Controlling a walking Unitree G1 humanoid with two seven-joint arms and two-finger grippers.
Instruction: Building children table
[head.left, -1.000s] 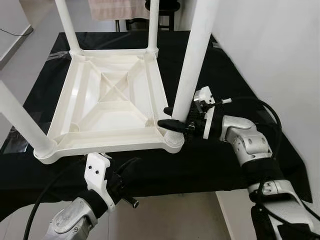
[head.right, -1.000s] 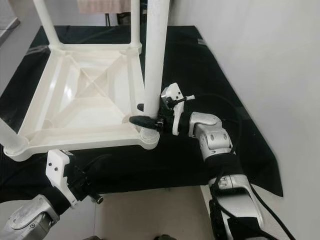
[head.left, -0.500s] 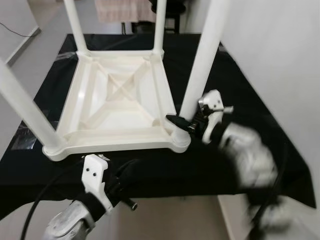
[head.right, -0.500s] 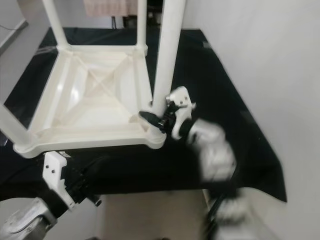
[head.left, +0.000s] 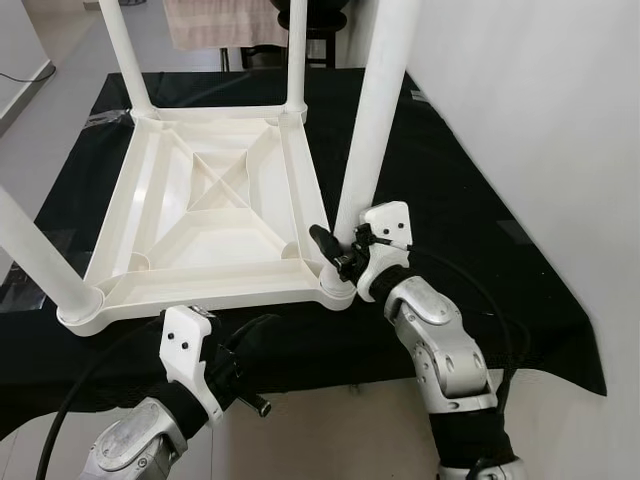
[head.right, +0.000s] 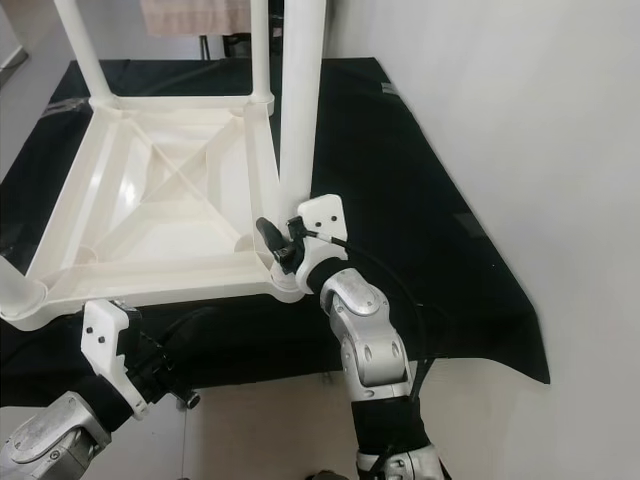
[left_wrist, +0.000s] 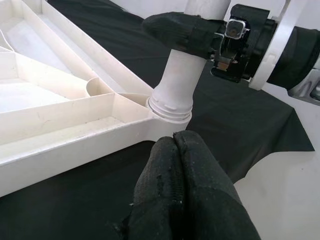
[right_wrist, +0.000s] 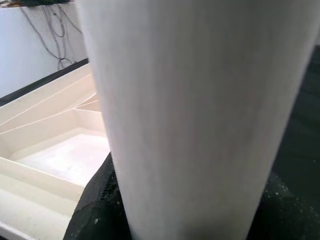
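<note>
A white plastic children's table lies upside down on a black cloth, its legs pointing up. The near right leg stands in its corner socket. My right gripper is shut on this leg just above the socket, with one black finger wrapped across it. In the right wrist view the leg stands close up between the fingers. My left gripper is shut on nothing. It hovers low in front of the table's near edge, pointing at the same corner.
The black cloth covers a low platform and ends at a front edge near my arms. A white wall runs along the right. A dark chair with a towel stands behind the platform. The near left leg rises at the left.
The camera has shifted. My right elbow has swung from the right in toward my body while the gripper stays at the leg's base. The left gripper has not moved.
</note>
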